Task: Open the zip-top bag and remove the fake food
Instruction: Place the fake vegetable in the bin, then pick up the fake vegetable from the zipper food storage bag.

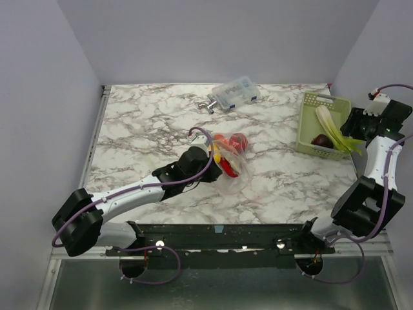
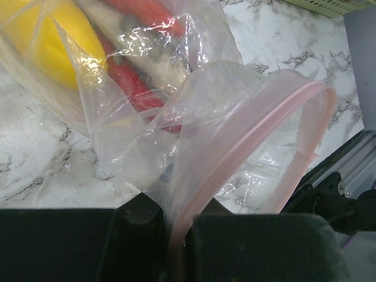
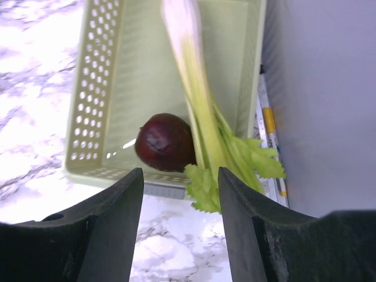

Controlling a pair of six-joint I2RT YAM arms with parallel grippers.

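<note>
The zip-top bag [image 1: 233, 175] lies crumpled mid-table, its mouth spread wide. My left gripper [image 2: 176, 235] is shut on the bag's pink zipper strip [image 2: 258, 132] at its near end. Inside the bag [image 2: 176, 111] are a yellow lemon [image 2: 47, 47] and red pieces [image 2: 138, 88] of fake food. My right gripper [image 3: 181, 176] hangs open and empty just short of the green basket [image 3: 94, 88]. A dark purple piece [image 3: 165, 142] and a pale green stalk [image 3: 202, 123] lie in that basket, the stalk's leaves hanging over the near rim.
The green basket [image 1: 308, 123] stands at the table's right edge, close to the right wall. A small clear box with blue contents [image 1: 236, 92] and a metal fitting [image 1: 208, 104] sit at the back centre. Walls enclose the table on three sides.
</note>
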